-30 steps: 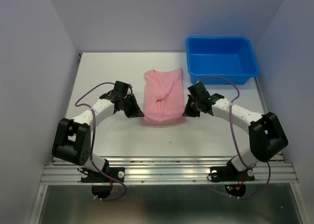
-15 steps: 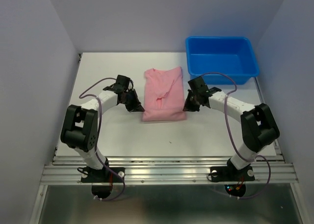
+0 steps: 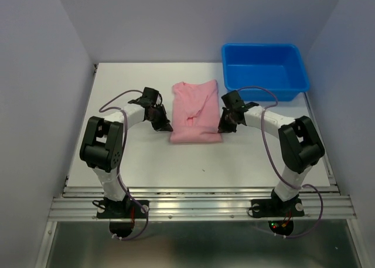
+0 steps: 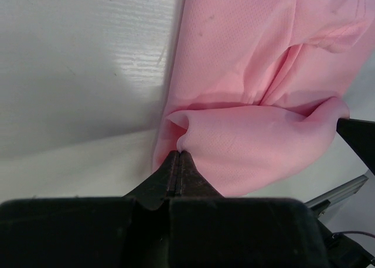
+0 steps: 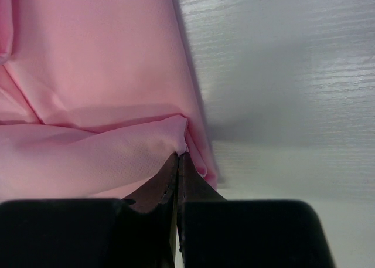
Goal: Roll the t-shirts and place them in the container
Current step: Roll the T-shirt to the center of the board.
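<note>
While both arms reach inward over the white table point(image 3: 129, 80), one pink t-shirt point(image 3: 196, 112) lies between them near the middle of the surface, folded into a tall rectangle. It is the only garment in sight, and its cloth is plain pink.

One blue bin point(image 3: 275, 94) stands at the far right corner of the table, apart from the shirt.

Two grippers are at work, one on each arm. The left gripper point(image 3: 166, 126) sits at the shirt's near left corner. In the left wrist view its jaws are pressed flat together, with the edge of the pink cloth pinched at their tip. The right gripper point(image 3: 223, 127) sits at the near right corner. In the right wrist view its jaws are likewise closed tight, with a small tuck of cloth caught at the tip.

Between the two pinch points, the near end of the shirt bulges up in one soft fold that lies over the flat layer beneath. In the left wrist view a dark finger of the other gripper shows at the far end of that fold.

Each arm carries one looping cable, two in all.
</note>
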You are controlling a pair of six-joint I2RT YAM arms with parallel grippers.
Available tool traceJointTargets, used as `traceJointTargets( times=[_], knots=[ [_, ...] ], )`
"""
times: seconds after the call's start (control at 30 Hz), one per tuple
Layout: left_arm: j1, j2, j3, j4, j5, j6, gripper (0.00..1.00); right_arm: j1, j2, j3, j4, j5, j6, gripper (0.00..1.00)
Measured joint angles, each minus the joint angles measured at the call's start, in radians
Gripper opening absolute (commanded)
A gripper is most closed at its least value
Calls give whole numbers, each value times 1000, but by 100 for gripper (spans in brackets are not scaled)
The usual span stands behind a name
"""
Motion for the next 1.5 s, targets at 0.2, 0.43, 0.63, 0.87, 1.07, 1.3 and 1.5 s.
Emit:
traceJointTargets(
  times=[0.2, 0.43, 0.63, 0.87, 1.07, 1.3, 1.5],
  knots=[
    [0, 27, 10, 8, -21, 19, 0, 0, 21, 11, 0, 21, -2, 1],
    [0, 34, 10, 20, -52, 32, 0, 0, 49, 33, 10, 39, -2, 1],
    [0, 56, 10, 37, -64, 42, 0, 0, 59, 34, 19, 40, 0, 46],
    [0, 70, 24, 36, -72, 58, 0, 17, -68, 31, 7, 108, -9, 49],
    [0, 89, 39, 38, -58, 62, 0, 127, -131, 92, -2, 163, -25, 6],
    [0, 92, 47, 37, -60, 66, 0, 228, 31, 208, 2, 97, -50, 1],
    [0, 93, 49, 36, -59, 72, 0, 225, 154, 254, 0, 56, -54, 1]
  ],
)
